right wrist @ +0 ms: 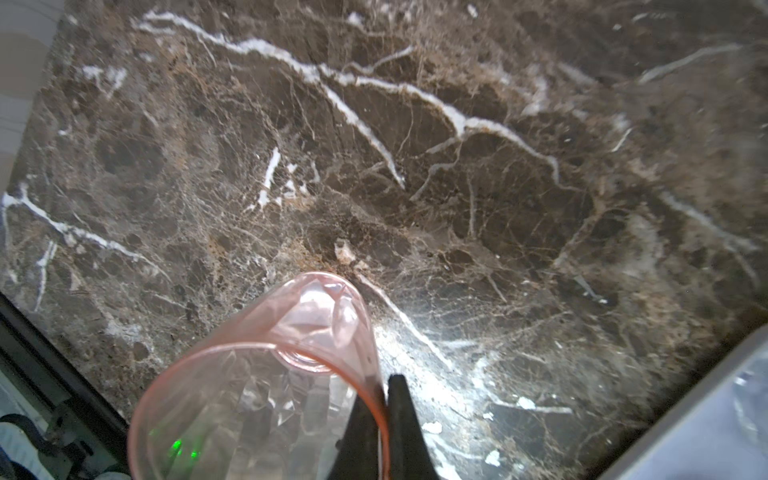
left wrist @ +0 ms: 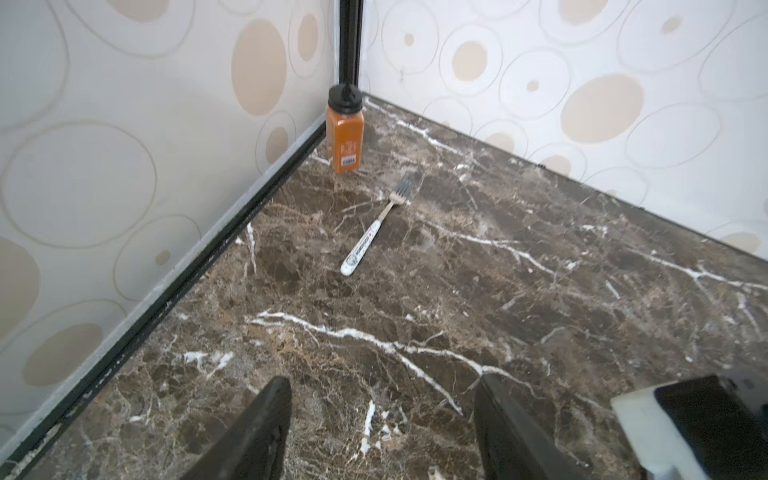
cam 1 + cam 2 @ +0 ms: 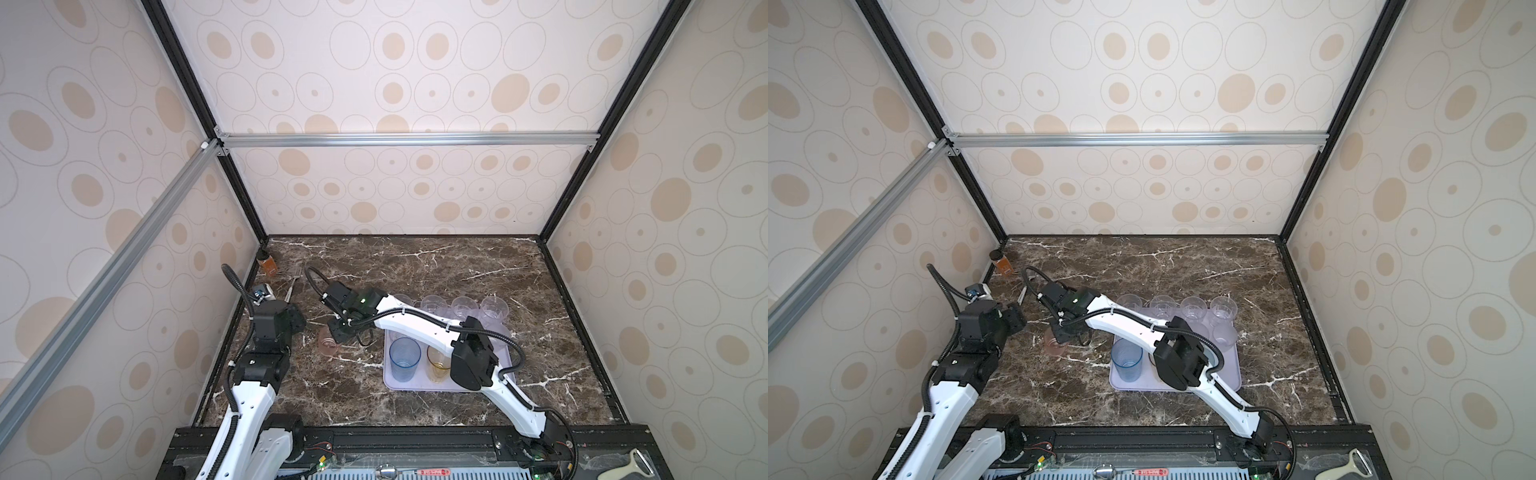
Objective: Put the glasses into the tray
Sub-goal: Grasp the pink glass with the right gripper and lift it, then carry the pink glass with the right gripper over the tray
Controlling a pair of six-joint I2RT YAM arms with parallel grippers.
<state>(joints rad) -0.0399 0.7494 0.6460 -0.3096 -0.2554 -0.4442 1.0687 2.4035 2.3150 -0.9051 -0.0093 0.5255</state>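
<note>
Tray [image 3: 415, 385] rests on the marble surface [image 3: 332, 399], blue glass [image 3: 404, 362] and amber glass [image 3: 436, 366] in its near row. Just left, outside it, the right pincer [image 1: 381, 390] pinches the pink glass [image 1: 257, 399] by its wall. Left pincer [image 2: 382, 380] gapes wide, empty. Clear glasses [image 3: 463, 307] line the far edge.

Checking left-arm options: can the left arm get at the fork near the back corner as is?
Probably yes. The left gripper is open and empty, aimed toward the fork, with only bare tabletop between. The orange bottle stands beyond the fork, off the path.
</note>
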